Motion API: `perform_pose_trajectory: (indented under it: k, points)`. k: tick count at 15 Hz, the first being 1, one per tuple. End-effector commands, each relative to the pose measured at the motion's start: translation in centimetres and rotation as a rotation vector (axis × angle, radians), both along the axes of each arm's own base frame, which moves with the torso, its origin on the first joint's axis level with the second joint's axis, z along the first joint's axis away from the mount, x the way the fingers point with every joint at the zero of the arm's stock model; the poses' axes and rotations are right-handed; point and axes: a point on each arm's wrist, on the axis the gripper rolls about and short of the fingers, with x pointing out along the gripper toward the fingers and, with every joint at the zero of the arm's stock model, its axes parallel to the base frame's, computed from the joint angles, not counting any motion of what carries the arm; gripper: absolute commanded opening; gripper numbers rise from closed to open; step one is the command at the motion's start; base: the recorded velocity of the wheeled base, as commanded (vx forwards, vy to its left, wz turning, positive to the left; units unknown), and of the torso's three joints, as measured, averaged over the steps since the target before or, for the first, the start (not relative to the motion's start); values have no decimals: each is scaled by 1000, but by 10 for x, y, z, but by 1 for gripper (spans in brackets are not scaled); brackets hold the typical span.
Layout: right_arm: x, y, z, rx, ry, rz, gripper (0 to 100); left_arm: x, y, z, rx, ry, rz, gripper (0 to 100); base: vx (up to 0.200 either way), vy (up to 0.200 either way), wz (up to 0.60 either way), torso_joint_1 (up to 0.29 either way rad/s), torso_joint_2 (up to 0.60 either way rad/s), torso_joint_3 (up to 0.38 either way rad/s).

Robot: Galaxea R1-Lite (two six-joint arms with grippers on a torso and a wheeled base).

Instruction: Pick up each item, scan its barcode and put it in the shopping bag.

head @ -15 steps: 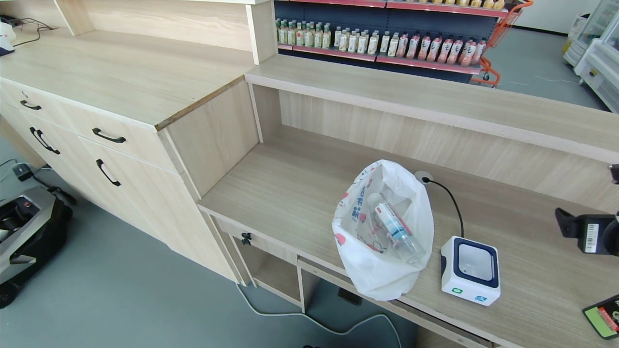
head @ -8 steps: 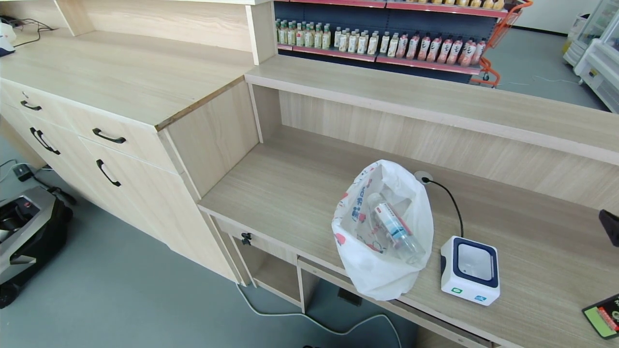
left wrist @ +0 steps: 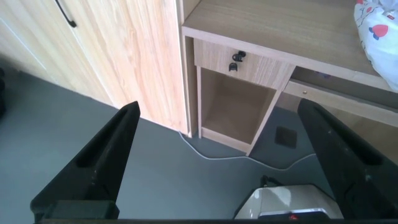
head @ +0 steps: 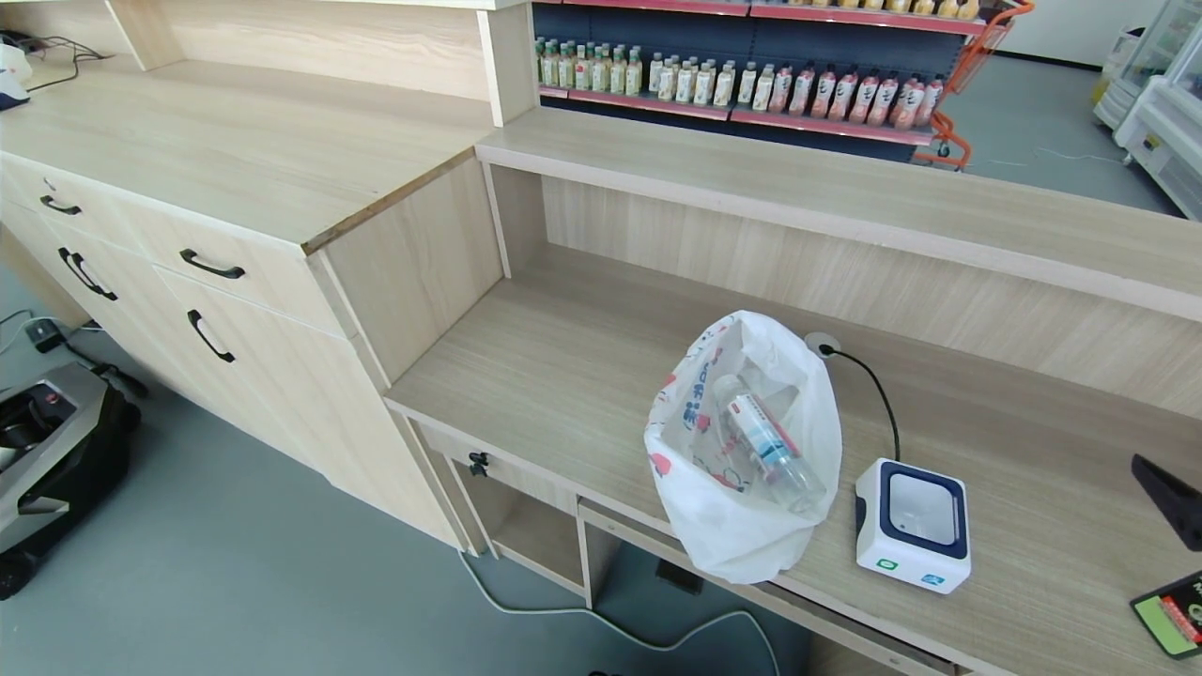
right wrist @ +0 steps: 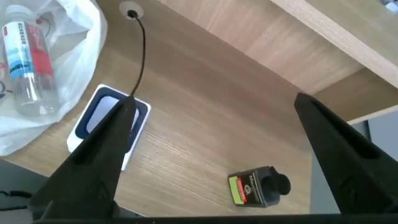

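A white printed shopping bag stands open near the counter's front edge, with a clear water bottle lying inside. A white and blue barcode scanner sits just right of it. A small black item with a green and red label lies at the counter's far right front. My right gripper hangs open and empty above the counter, between the scanner and the black item. My left gripper is open and empty, high over the grey floor in front of the counter.
The scanner's black cable runs to a hole in the counter behind the bag. A raised shelf backs the counter. A drawer with a key and an open cubby sit under the counter's left end.
My right gripper has drawn off to the right and lower in the head view, so just one fingertip is left at the edge. Bag, bottle and scanner have stayed put.
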Motion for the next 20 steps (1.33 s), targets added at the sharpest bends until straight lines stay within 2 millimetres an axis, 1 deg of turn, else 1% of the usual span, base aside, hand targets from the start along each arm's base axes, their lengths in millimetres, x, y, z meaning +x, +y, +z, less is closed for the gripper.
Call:
perform_pose_trajectory:
  k: [1,3,6,8,10,12,17,20]
  points:
    - [-14,0,2,-47,-40,8,100,0,0,0,0,2,0,100,0,0,-600,7,2,-2]
    - [-16,0,3,-49,-40,2,100,0,0,0,0,0,0,100,0,0,-600,-132,217,110]
    - [-14,-1,1,-48,-22,-9,100,0,0,0,0,0,0,100,0,0,-600,-181,349,150]
    - [-15,-1,1,-46,-22,-4,100,0,0,0,0,2,0,100,0,0,0,-149,285,119]
    - [-15,-1,-10,39,-5,-9,100,0,0,0,0,2,0,100,0,0,0,-18,40,21]
    - [-15,-2,-16,48,16,-21,100,0,0,0,0,2,0,100,0,0,0,0,0,0]
    - [-15,-4,-16,54,15,-48,100,0,0,0,0,2,0,100,0,0,0,0,0,0]
    - [-16,-4,-16,55,13,-49,100,0,0,0,2,2,0,100,0,-200,0,-1,4,1]
